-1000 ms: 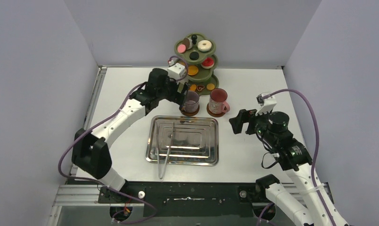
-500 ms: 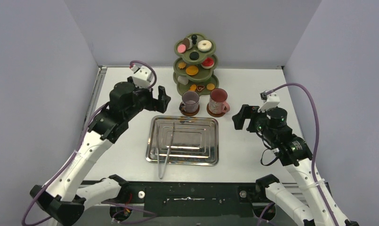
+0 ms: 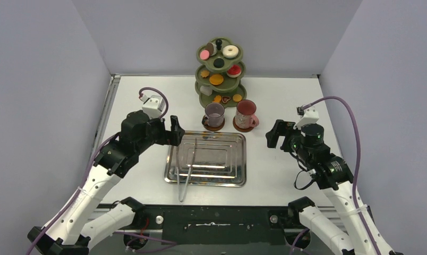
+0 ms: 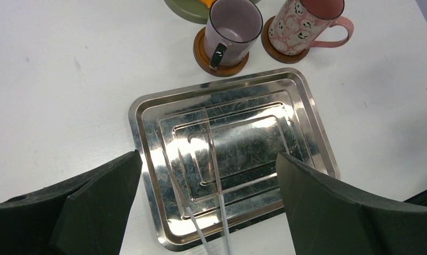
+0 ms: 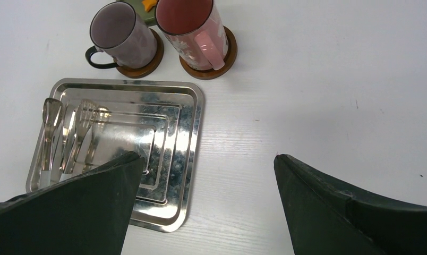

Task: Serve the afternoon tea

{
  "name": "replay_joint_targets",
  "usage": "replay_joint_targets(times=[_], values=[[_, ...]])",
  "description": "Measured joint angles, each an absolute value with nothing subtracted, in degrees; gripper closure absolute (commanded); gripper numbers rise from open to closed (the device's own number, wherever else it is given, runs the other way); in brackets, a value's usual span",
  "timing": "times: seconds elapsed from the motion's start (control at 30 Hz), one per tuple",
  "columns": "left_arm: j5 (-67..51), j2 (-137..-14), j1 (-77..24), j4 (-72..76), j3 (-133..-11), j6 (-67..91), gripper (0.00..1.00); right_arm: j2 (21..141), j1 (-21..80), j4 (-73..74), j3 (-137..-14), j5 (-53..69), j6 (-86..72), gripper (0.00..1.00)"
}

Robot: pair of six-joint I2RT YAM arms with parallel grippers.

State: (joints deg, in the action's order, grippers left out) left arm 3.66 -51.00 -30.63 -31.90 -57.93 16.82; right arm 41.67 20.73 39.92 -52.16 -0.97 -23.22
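The olive-green three-tier stand [image 3: 206, 89] stands at the back with a donut [image 3: 231, 51], a pink macaron [image 3: 204, 54] and other sweets on its tiers. In front of it, a mauve mug [image 3: 215, 113] [image 4: 233, 29] and a pink mug [image 3: 245, 112] [image 5: 193, 26] each sit on a brown coaster [image 4: 203, 53] [image 5: 227, 53]. My left gripper [image 3: 174, 132] [image 4: 207, 156] hangs open and empty above the steel tray's left part. My right gripper [image 3: 275, 135] [image 5: 208, 156] is open and empty over bare table right of the tray.
A shiny steel tray [image 3: 239, 159] [image 4: 147, 117] lies mid-table in front of the mugs. Metal tongs [image 3: 186, 170] [image 4: 214, 159] [image 5: 52, 133] rest on its left half, handles sticking out over the near rim. Grey walls close in the left, right and back.
My left arm has drawn back from the mauve mug toward the near left and now hovers by the tray's left edge. My right arm has shifted slightly right and nearer. Both grippers stayed open.
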Motion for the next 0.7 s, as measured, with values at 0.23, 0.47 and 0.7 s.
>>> replay_joint_targets(times=[0.23,0.47,0.7], values=[[3.6,-50.4,-30.6,-31.1,-56.0,16.9,0.03,40.8,20.7,40.0,-52.1,-1.5,-23.3,0.0],[3.6,-48.4,-29.4,-29.7,-53.6,15.6,0.03,40.9,20.7,39.9,-52.1,-1.5,-23.3,0.0],[2.9,-48.2,-28.0,-29.2,-53.6,14.3,0.03,42.1,20.7,39.5,-52.1,-1.5,-23.4,0.0]])
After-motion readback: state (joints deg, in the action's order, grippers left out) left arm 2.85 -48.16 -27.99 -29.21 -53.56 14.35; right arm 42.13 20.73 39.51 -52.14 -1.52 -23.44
